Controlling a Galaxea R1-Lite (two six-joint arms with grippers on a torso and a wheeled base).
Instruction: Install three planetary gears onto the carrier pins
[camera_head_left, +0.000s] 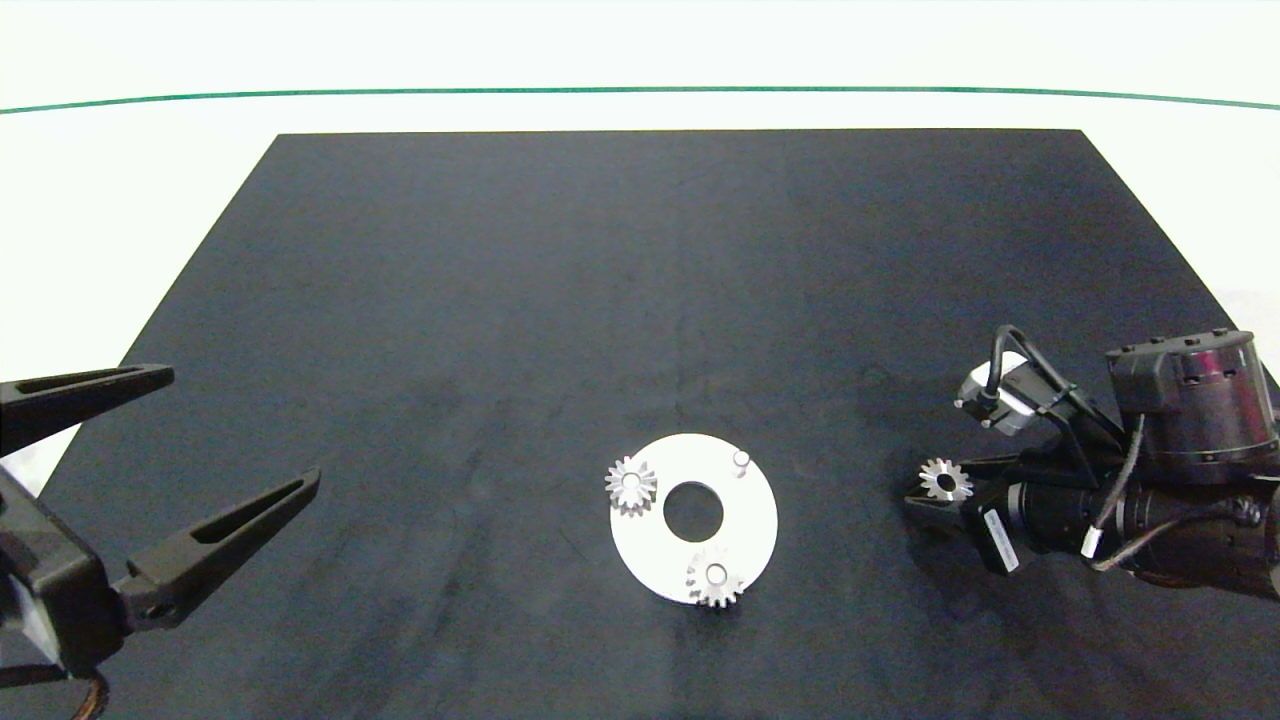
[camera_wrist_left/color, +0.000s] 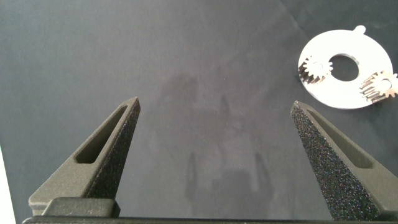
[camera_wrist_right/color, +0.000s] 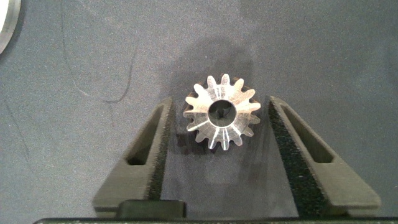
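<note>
1. Gears: two sit on pins of the white disc (camera_head_left: 745, 520); one pin (camera_head_left: 741, 459) bare.
2. Third gear (camera_wrist_right/color: 221, 112) lies between my right gripper (camera_wrist_right/color: 221, 102) fingers, spread, touching neither.
3. Left gripper (camera_head_left: 245, 430) spread wide, near the mat's (camera_head_left: 640, 300) left edge; open mat between.
4. White label on the right arm, unreadable.

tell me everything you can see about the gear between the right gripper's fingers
The third gear is small, shiny silver metal with pointed teeth and a dark round centre bore. It lies flat on the black mat, bore facing up, to the right of the white disc and apart from it. The right gripper straddles it: the fingers stand close on either side, but a narrow gap shows at each, so it looks not yet clamped.
</note>
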